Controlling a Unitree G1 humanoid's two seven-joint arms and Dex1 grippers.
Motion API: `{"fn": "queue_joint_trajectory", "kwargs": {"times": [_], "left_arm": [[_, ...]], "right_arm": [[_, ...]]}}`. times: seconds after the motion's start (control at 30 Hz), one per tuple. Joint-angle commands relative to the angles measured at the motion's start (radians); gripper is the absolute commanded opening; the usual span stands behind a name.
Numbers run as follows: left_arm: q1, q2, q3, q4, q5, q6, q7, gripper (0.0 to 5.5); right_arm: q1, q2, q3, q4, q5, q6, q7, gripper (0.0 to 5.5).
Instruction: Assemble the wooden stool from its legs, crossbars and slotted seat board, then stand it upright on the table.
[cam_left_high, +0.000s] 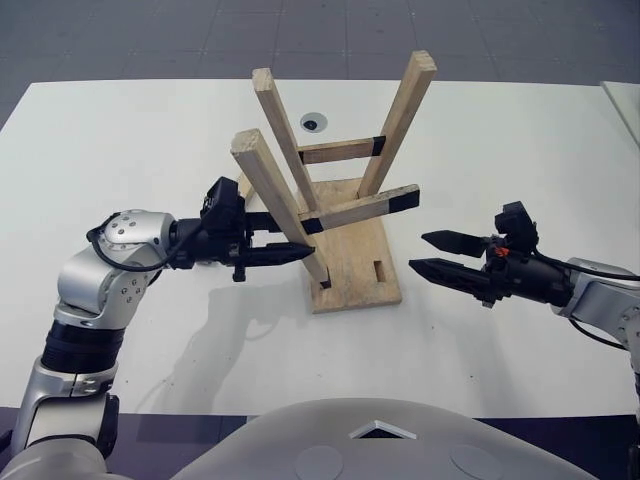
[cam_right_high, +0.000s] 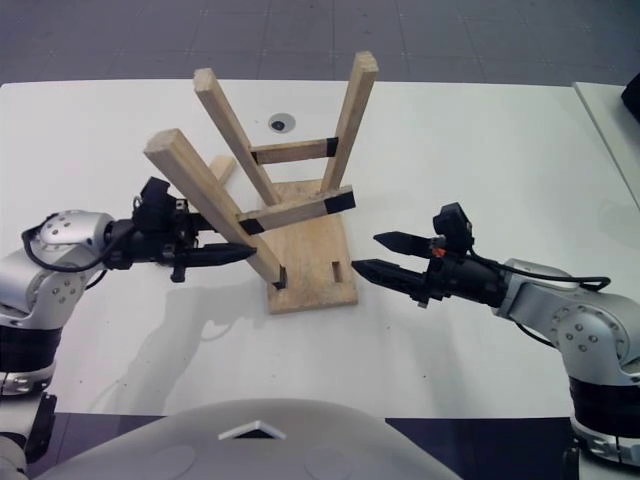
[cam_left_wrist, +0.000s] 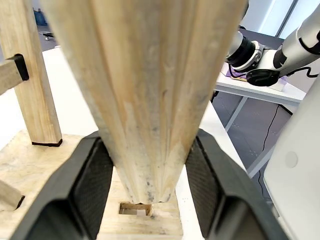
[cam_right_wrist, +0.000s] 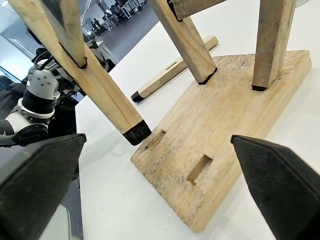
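The left pincer (cam_left_high: 296, 250) clenches the tilted front leg (cam_left_high: 270, 185), its foot just beside a slot (cam_right_wrist: 155, 140) in the seat board (cam_left_high: 362, 255); the right pincer (cam_left_high: 417, 251), released, is near the board.

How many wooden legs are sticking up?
3. Two pale wooden legs stand at the flat wooden seat board's far end; the third leg, tilted, is clamped in the black left gripper above a near slot.

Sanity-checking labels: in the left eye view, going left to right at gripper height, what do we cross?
Left gripper, shut on a leg → empty slot in the seat board → right gripper, open.
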Motion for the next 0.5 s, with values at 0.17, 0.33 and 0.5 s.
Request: {"fn": "queue_joint_trajectory", "kwargs": {"times": [0.17,0.33,0.5], "left_arm": [[-0.004,-0.022,-0.097,0.128,0.195,-0.112,0.001,2.04],[-0.015,0.027,-0.149,0.163,0.275,-0.146,-0.032,2.04],[-0.005,0.096,-0.218,0.15,0.455,-0.186,0.054,2.04]], "right_arm": [[-0.042,-0.012,-0.005,0.015,-0.04,0.034,0.004,5.4],[-0.03,0.004,-0.006,0.007,-0.057,0.031,-0.006,5.4],[-0.019,0.026,-0.015,0.005,-0.063,0.024,-0.028,5.4]]}}
